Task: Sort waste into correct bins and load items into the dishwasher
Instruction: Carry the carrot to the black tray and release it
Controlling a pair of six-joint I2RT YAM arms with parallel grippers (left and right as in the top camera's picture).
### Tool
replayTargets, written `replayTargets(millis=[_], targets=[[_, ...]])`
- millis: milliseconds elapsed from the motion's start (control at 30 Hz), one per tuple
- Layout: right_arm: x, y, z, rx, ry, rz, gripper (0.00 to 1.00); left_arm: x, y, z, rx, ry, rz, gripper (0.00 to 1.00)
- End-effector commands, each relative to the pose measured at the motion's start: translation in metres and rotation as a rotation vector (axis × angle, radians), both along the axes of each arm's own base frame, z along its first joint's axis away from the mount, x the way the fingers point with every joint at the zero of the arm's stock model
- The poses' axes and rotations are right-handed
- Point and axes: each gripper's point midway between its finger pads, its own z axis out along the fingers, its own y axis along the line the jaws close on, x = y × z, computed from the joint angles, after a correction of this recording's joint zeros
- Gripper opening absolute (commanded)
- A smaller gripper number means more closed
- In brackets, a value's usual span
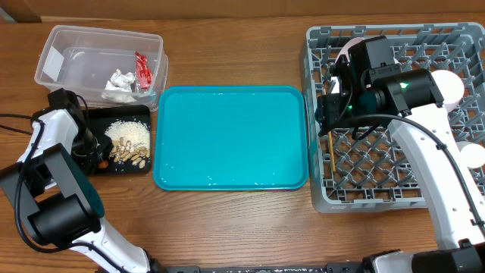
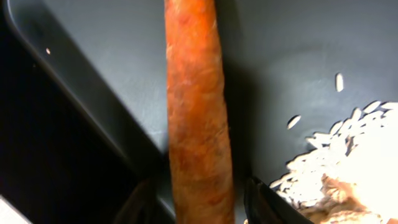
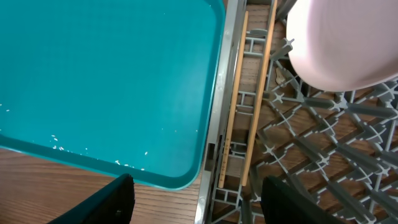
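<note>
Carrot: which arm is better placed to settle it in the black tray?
Left. The left tool straddles the carrot over the black tray, beside the rice. The right tool hangs open and empty over the dish rack, on the far side of the teal tray.

- No words, brands, numbers or signs can be read in any of the three views.
- The white label (image 1: 51, 67) on the clear tub (image 1: 98, 38) looks like a plain patch; any print is too small to tell.
- The red snack wrapper (image 1: 142, 70) inside that tub has markings too blurred to read.
</note>
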Motion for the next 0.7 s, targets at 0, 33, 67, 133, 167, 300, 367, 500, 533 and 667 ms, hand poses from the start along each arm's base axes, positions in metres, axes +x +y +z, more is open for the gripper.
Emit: replayTargets(millis=[0, 33, 67, 133, 167, 300, 367, 500, 533, 667], targets=[[0.001, -0.001, 0.002, -0.008, -0.011, 0.004, 0.68, 0.009, 0.004, 0.010, -0.010, -0.026, -0.009, 0.52], [0.001, -0.001, 0.002, -0.008, -0.012, 0.004, 0.68, 0.015, 0.002, 0.019, -0.026, -0.054, -0.011, 0.51], [0.002, -0.001, 0.002, -0.007, -0.014, 0.004, 0.71, 0.020, 0.000, 0.026, -0.037, -0.074, -0.013, 0.51], [0.004, 0.000, 0.003, -0.003, -0.025, 0.003, 0.73, 0.033, -0.004, 0.046, -0.043, -0.124, -0.028, 0.50], [0.007, 0.001, 0.004, 0.000, -0.037, 0.004, 0.74, 0.040, -0.005, 0.058, -0.038, -0.150, -0.037, 0.50], [0.028, 0.010, 0.015, 0.043, -0.130, 0.014, 0.84, 0.067, -0.019, 0.107, 0.006, -0.260, -0.114, 0.52], [0.039, 0.021, 0.024, 0.098, -0.187, 0.033, 0.88, 0.082, -0.034, 0.129, 0.024, -0.316, -0.192, 0.54], [0.060, 0.050, 0.047, 0.248, -0.295, 0.105, 0.97, 0.109, -0.108, 0.162, -0.022, -0.415, -0.515, 0.70], [0.060, 0.054, 0.049, 0.269, -0.301, 0.118, 0.99, 0.110, -0.127, 0.163, -0.043, -0.418, -0.602, 0.77], [0.053, 0.052, 0.033, 0.260, -0.226, 0.106, 1.00, 0.086, -0.192, 0.153, -0.115, -0.300, -0.935, 1.00]])
